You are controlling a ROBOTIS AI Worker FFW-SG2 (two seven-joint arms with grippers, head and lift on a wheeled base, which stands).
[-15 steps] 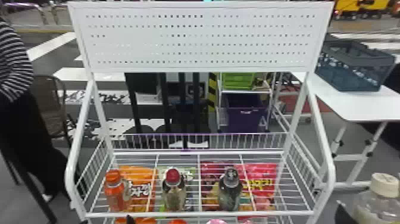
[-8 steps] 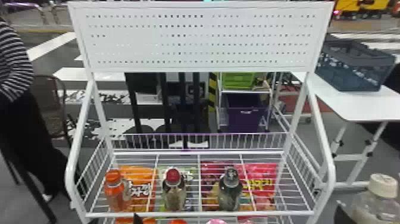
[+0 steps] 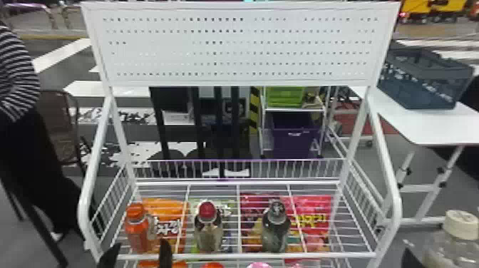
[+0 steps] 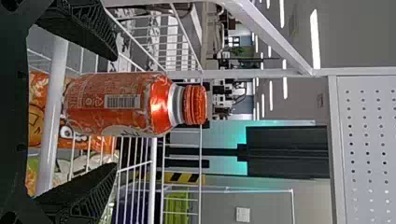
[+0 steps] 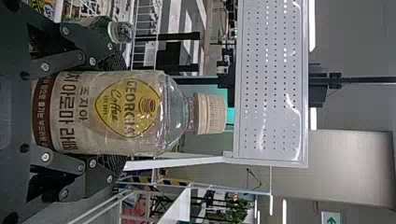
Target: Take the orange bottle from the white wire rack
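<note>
1. Left claw (image 4: 114,112): fingers spread, at the near side of the front rail (image 3: 242,255), toward its left end.
2. Right claw (image 5: 123,112): pinching the pale-capped bottle (image 5: 112,114), off the front rail's right end.
3. Orange bottle (image 3: 139,231): upright on the rack (image 3: 387,156), just behind the front rail near its left end.
4. Recommended: advance the left claw level across the front rail, one finger either side of the bottle's body, below the shoulder. Close evenly, then lift straight until the base clears the front rail before drawing back. Risk: fingers catching the rail, or a late touch tipping the bottle.
5. Red-capped bottle (image 3: 208,231): behind the front rail, near its middle.
</note>
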